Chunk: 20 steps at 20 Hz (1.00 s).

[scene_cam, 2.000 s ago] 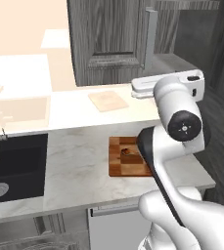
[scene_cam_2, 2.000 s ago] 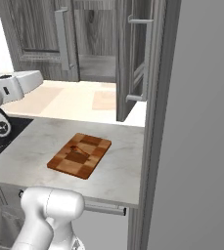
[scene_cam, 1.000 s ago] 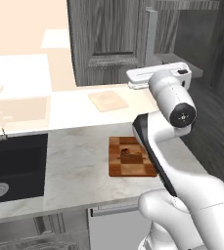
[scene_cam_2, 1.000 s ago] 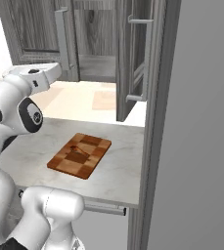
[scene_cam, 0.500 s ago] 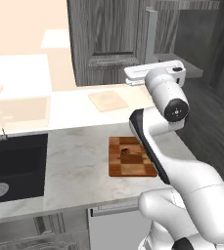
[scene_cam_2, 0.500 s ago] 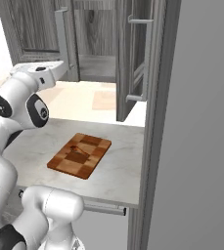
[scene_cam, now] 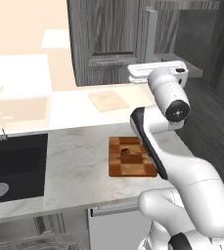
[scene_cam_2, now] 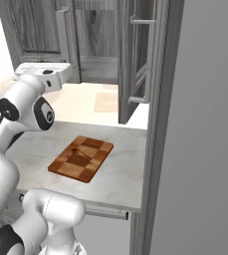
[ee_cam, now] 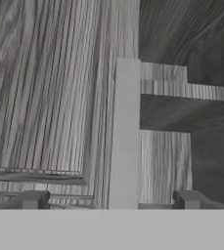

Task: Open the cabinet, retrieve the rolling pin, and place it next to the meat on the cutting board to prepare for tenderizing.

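Nearest you, well below and behind the jaws: a pale marbled counter (scene_cam: 79, 161), smooth and flat, with a black sink (scene_cam: 11, 163) sunk into its left end. On it lies the cutting board (scene_cam: 131, 156), a wooden rectangle checkered in dark and light brown blocks, and on that board the meat (scene_cam: 128, 151), a small reddish-brown lump. Farther back, below the jaws: a shiny pale beige wall (scene_cam: 108, 100), faintly reflecting the cutting board. At the jaws: the gripper (ee_cam: 111, 201) stands spread wide and holds nothing, and you see a long silver bar handle (ee_cam: 124, 132) running upright between its fingertips (ee_cam: 33, 199). Just beyond: the cabinet (scene_cam: 108, 39), dark grey wood grain with panelled doors. You cannot see the rolling pin from here.
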### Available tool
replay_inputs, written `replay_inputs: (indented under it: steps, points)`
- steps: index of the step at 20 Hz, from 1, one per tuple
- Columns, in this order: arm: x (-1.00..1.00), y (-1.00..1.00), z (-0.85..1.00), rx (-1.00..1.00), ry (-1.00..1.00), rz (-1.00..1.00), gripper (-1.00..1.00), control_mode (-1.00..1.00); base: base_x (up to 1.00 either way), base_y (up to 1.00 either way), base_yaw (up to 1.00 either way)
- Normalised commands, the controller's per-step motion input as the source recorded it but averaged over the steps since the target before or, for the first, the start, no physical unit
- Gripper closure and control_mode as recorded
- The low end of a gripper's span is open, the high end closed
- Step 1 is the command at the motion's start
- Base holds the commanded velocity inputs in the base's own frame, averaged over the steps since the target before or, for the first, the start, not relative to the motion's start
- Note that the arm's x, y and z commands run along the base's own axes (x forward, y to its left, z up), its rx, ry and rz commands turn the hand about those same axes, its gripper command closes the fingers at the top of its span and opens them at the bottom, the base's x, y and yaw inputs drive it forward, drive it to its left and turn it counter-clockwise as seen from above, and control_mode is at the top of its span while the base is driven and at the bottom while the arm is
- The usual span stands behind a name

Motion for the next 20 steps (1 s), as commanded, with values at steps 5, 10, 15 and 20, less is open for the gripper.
replay_inputs:
  steps: [5,10,15,20]
  points:
    - [0.17,-0.09,0.0,0.05,-0.04,0.0,-1.0,-1.0,0.0,0.0,0.0]
    - [0.33,-0.07,0.0,0.05,-0.02,0.0,-1.0,-1.0,0.0,0.0,0.0]
    - [0.42,-0.01,0.0,0.03,0.0,0.0,-1.0,-1.0,0.0,0.0,0.0]
    - [0.35,0.0,-0.03,0.02,0.0,0.0,-1.0,-1.0,0.0,0.0,0.0]
